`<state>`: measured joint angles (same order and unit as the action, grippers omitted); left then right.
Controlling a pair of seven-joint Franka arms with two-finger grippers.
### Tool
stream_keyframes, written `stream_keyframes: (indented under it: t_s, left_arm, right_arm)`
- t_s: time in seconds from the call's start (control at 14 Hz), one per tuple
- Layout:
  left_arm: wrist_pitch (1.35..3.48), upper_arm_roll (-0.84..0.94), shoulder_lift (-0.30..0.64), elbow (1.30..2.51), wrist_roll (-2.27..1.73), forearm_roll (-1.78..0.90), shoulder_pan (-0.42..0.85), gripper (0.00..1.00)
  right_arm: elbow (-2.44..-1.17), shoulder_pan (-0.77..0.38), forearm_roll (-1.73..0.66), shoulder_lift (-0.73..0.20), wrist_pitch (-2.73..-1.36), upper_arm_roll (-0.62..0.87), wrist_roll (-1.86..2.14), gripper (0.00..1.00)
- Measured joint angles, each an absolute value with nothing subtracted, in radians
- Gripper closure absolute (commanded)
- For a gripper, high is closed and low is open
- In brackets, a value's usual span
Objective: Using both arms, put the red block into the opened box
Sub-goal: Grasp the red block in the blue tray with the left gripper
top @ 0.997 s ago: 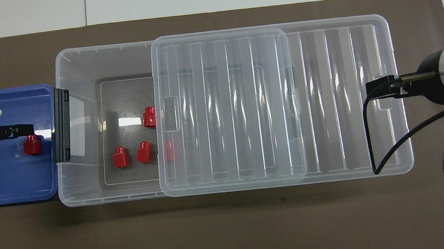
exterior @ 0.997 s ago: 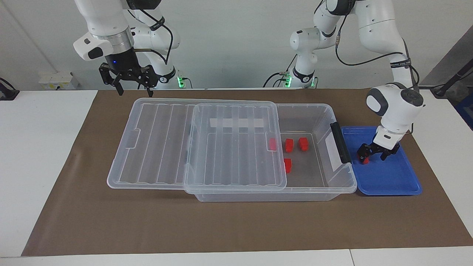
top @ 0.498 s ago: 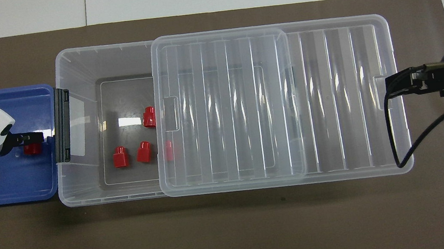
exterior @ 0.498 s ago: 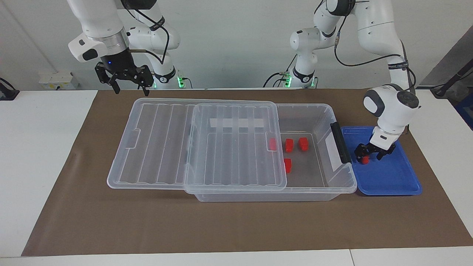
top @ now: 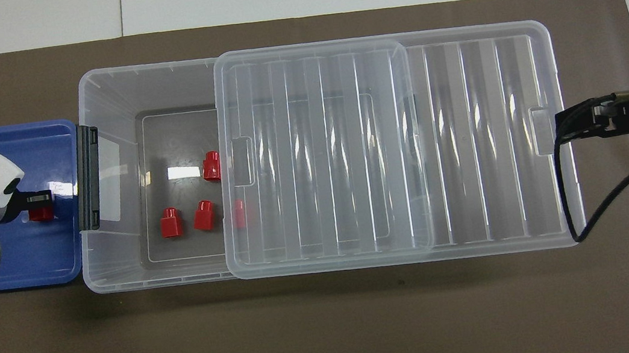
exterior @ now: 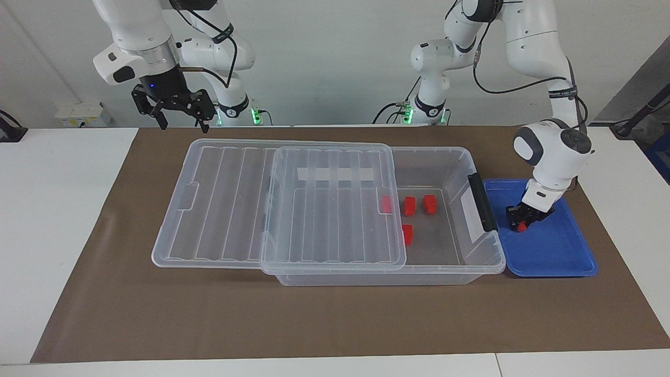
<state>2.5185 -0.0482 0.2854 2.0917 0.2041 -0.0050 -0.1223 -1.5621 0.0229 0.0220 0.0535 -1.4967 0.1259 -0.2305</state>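
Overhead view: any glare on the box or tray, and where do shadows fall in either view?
Overhead view: bright white glare patches on the box floor beside the red blocks and on the blue tray by the left gripper; a soft shadow runs along the box's robot-side edge. Facing view: even light, lid ribs catch mild highlights, little shadow.

The box [exterior: 450, 157] sits mid-table [exterior: 68, 220] on a mat [exterior: 335, 319], its lid [exterior: 225, 204] slid toward the right arm's end, half off. Three blocks [exterior: 409, 206] lie in the uncovered part. A tray [exterior: 555, 256] touches the box at the left arm's end; one block [exterior: 518, 226] sits in it, within the left gripper [exterior: 523, 222].
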Motion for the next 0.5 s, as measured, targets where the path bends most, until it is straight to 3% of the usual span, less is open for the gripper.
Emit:
stream_keyframes:
  t_s: [0.28,0.5]
  left_arm:
    - [2.468,-0.048,0.276,2.083,0.204,-0.005,-0.122,1.00]
    - [2.246,-0.043,0.233,1.976,0.198,-0.006,-0.122,1.00]
  right_arm:
    - [-1.562,-0.021,0.021,0.053,-1.486,0.073,-0.230,0.00]
    - [-1.563,-0.021,0.021,0.053,-1.478,0.069,-0.230,0.00]
